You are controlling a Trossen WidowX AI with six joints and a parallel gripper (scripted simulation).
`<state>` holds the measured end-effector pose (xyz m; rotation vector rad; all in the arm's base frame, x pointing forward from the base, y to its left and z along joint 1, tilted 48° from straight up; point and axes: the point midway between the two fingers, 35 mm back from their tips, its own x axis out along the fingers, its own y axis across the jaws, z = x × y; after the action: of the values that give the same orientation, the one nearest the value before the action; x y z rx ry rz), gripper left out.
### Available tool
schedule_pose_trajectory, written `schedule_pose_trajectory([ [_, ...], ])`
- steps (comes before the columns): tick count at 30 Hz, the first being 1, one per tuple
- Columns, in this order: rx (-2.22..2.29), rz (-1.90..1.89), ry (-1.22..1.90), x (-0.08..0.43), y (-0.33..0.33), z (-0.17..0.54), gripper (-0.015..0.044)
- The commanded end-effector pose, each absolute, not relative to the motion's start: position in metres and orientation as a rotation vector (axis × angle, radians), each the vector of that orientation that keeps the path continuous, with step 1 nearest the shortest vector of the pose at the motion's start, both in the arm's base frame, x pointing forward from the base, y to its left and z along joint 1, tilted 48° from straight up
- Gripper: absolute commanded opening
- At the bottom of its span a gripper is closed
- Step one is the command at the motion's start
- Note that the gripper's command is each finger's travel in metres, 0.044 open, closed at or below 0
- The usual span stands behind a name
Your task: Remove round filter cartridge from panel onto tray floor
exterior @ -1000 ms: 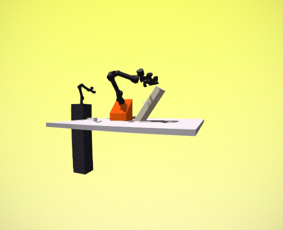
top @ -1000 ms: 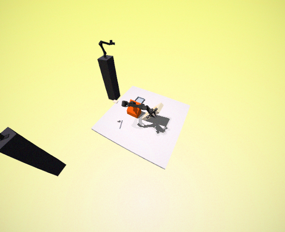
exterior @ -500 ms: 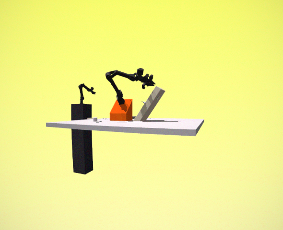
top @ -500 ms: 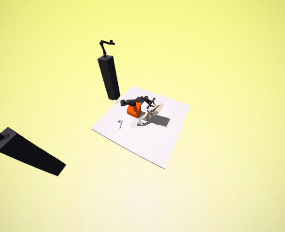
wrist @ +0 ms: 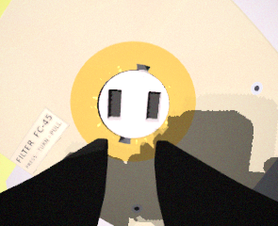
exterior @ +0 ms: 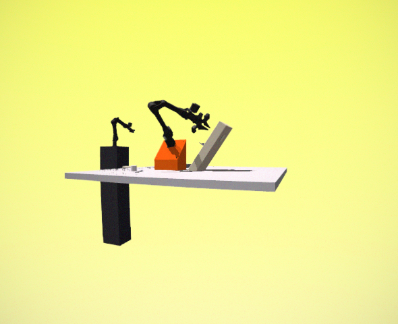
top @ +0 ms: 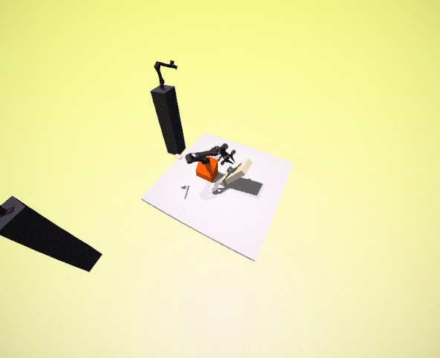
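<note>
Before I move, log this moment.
jaws parted, holding nothing | filter seated in panel | slots facing jaws | removal pending

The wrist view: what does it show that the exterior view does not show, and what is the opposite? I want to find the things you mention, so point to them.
Only the wrist view: the filter cartridge (wrist: 134,82) with two slots, the yellow ring (wrist: 87,101) around it, and the printed label (wrist: 40,141).

Only the exterior view: the orange block (exterior: 165,164) under the arm and a dark pillar (exterior: 110,209).

Both: the panel (exterior: 211,148) (wrist: 44,56) and the open gripper (exterior: 208,127) (wrist: 131,150).
</note>
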<state>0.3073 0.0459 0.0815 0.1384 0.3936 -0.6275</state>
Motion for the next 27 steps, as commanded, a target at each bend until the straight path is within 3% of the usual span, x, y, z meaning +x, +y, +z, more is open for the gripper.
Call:
schedule_pose_trajectory([
  [1,0.139,-0.635,0.391,0.308,0.043,0.079,0.0093],
  [27,0.14,-0.635,0.391,0.34,0.021,0.063,0.0093],
])
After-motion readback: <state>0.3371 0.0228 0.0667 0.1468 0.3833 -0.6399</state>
